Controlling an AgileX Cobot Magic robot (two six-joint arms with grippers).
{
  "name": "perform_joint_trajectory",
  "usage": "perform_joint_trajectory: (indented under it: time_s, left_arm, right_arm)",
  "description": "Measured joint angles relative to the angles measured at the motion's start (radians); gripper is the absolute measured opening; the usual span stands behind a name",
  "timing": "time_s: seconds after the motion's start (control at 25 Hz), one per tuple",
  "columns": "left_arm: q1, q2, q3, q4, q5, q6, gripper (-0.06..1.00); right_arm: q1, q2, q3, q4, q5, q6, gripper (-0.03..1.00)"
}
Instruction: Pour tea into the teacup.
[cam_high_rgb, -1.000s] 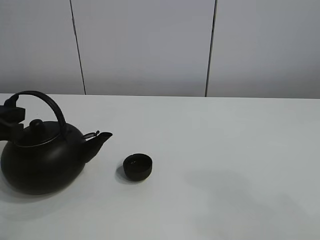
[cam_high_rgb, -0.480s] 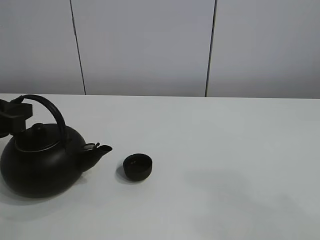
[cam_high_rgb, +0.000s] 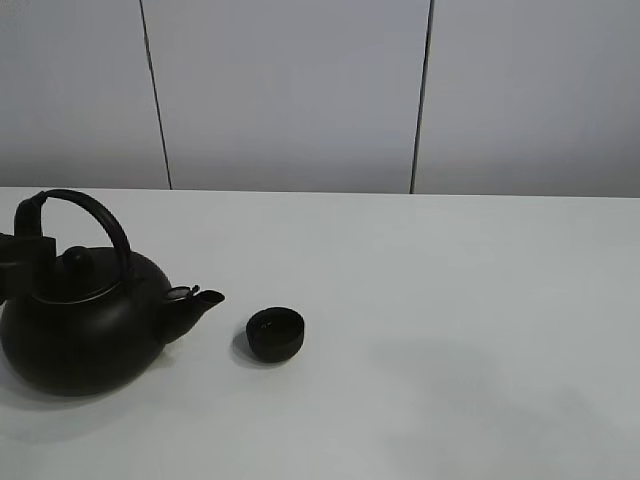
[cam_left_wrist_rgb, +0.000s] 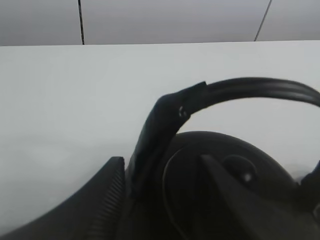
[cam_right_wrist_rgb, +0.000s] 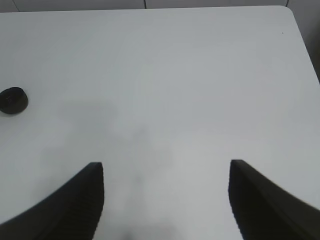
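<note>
- Surface: white table (cam_high_rgb: 450, 300) against a pale panelled wall (cam_high_rgb: 290, 90).
- Kettle (cam_high_rgb: 80, 325): black and round, resting upright on the table at my left, spout (cam_high_rgb: 200, 300) turned toward the teacup. I judge that this lines it up for a pour.
- Handle (cam_left_wrist_rgb: 240, 90): an arch over the lid (cam_left_wrist_rgb: 235, 170), rising between my left pincer's fingers (cam_left_wrist_rgb: 100, 200).
- Left pincer (cam_high_rgb: 25, 255): at the handle's base; whether it grips, I cannot tell.
- Teacup (cam_high_rgb: 275, 333): small and black, just beside the spout, apart from it and from my left pincer.
- Tea: none visible pouring.
- Right pincer (cam_right_wrist_rgb: 165, 200): about half open, holding nothing, over bare table; the teacup (cam_right_wrist_rgb: 12, 100) sits well apart.
</note>
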Motion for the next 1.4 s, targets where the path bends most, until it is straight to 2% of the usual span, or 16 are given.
perform_joint_trajectory:
  time_s: [0.44,0.64,0.84,0.96,1.16,1.4]
  left_arm:
    - [0.0,-0.114,0.063,-0.053,-0.009,-0.004,0.33]
    - [0.0,-0.135,0.126,-0.126,-0.012,-0.012,0.33]
    - [0.0,-0.139,0.124,-0.144,-0.011,-0.127,0.33]
    - [0.0,-0.139,0.091,-0.144,-0.008,-0.155,0.33]
    - [0.001,-0.139,-0.008,-0.15,0.132,-0.165,0.33]
    - [0.038,-0.139,-0.107,-0.142,0.319,-0.166,0.33]
  right_arm:
    - [0.0,0.0,0.0,0.0,-0.001,0.0,0.49]
    - [0.0,0.0,0.0,0.0,-0.001,0.0,0.49]
    - [0.0,0.0,0.0,0.0,-0.001,0.0,0.49]
    - [0.0,0.0,0.0,0.0,-0.001,0.0,0.49]
    - [0.0,0.0,0.0,0.0,-0.001,0.0,0.49]
    - [0.0,0.0,0.0,0.0,-0.001,0.0,0.49]
